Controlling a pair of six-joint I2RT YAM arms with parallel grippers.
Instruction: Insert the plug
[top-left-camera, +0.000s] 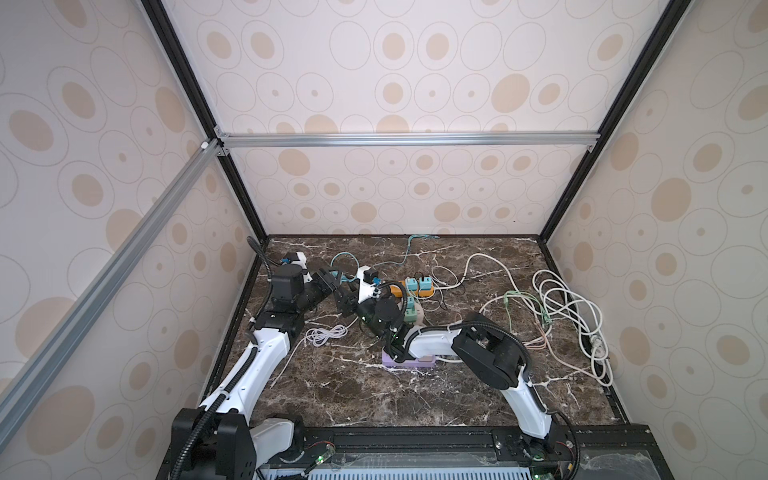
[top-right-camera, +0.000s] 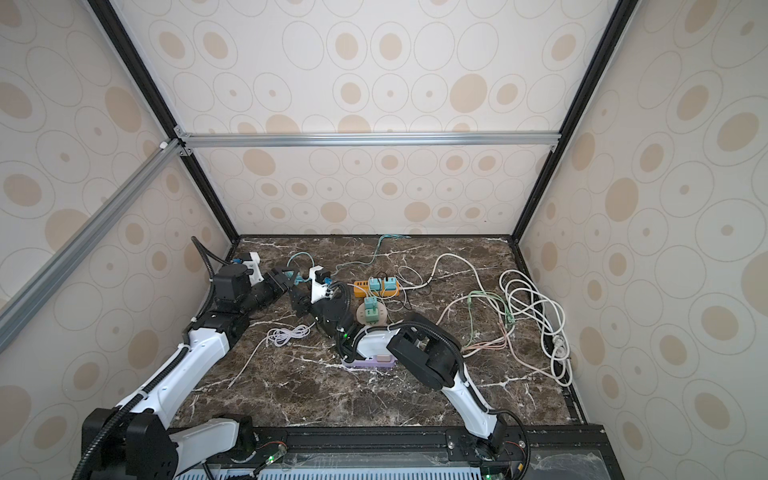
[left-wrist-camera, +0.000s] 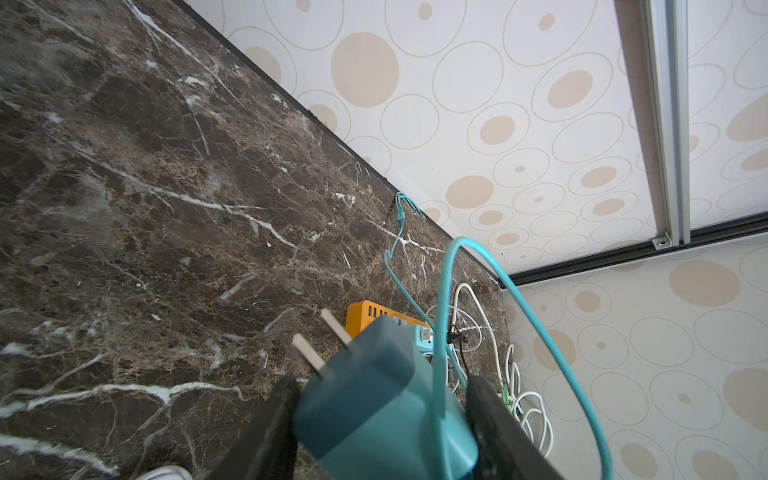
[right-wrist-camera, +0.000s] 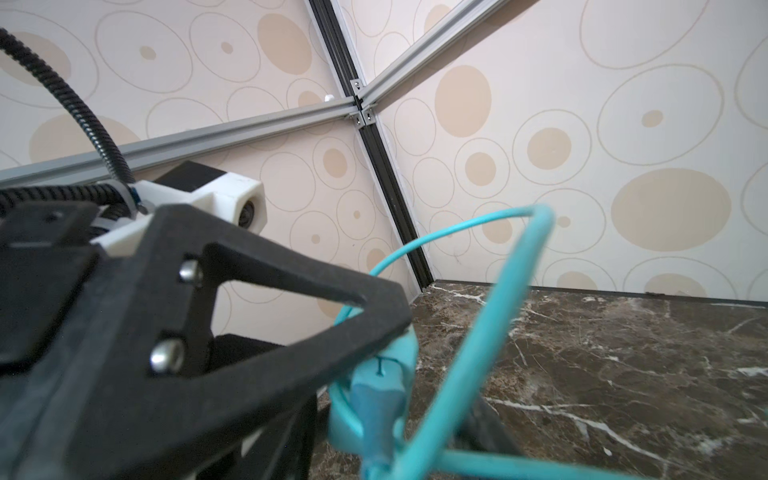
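My left gripper (left-wrist-camera: 380, 415) clamps the teal plug (left-wrist-camera: 365, 361), prongs free, still to be seated.
Next: square prongs to orange strip (left-wrist-camera: 365, 314); right gripper's (top-left-camera: 344, 300) half open; whether it's moving, I cannot tell.

No text, label, brand, number or sign can be read in any view. The teal plug (left-wrist-camera: 374, 399) shows plain faces in the left wrist view. The orange power strip (left-wrist-camera: 363, 316) is too small to tell any marking. A small dark mark on the teal cable connector (right-wrist-camera: 380, 374) in the right wrist view is too blurred to read.
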